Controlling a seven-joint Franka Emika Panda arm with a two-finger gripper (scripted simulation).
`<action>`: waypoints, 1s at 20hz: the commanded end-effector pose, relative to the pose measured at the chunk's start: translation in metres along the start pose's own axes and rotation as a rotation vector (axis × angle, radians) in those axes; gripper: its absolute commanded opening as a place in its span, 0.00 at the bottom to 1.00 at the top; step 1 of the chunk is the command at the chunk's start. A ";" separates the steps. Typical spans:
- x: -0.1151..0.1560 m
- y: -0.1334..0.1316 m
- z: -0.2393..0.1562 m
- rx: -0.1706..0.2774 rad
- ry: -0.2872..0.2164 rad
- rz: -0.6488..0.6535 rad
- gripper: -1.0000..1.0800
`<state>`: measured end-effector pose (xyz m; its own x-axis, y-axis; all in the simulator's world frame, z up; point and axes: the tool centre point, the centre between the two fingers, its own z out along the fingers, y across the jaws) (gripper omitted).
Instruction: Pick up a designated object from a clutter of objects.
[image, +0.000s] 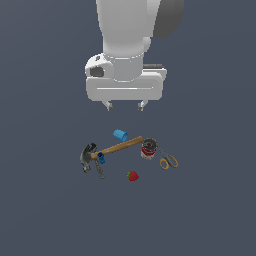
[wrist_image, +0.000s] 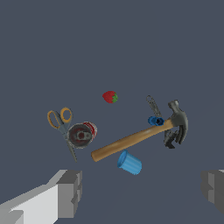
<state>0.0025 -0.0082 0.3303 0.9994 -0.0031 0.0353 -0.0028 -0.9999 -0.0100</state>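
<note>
I've got the hammer (image: 116, 148) lying flat on the grey floor (image: 45, 210) in the middle of the clutter, brown handle running slantwise, dark head (image: 88, 156) toward the exterior view's left. In the wrist view the hammer (wrist_image: 131, 141) sits right between my fingers, well below them. The blue cup (image: 120, 134) lies on its side just beside the handle, on the far side of it in the exterior view. A small blue piece (image: 101, 158) is touching the handle near the head, with the silver paper clip (image: 100, 170) just beside that. At the handle's butt end I see the red-labelled can (image: 148, 149) standing upright, and the yellow-handled scissors (image: 167, 160) just past it toward the exterior view's right. The strawberry (image: 132, 175) sits apart on the near side. My gripper (image: 124, 105) hangs above the pile, jaws spread wide and holding nothing, fingers (wrist_image: 70, 192) clear of every item.
</note>
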 end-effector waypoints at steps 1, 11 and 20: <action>0.000 0.000 0.000 0.000 0.000 0.000 0.96; 0.009 0.026 -0.016 -0.020 0.041 0.053 0.96; 0.010 0.027 0.000 -0.014 0.036 0.099 0.96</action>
<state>0.0116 -0.0348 0.3351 0.9935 -0.0876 0.0725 -0.0879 -0.9961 0.0010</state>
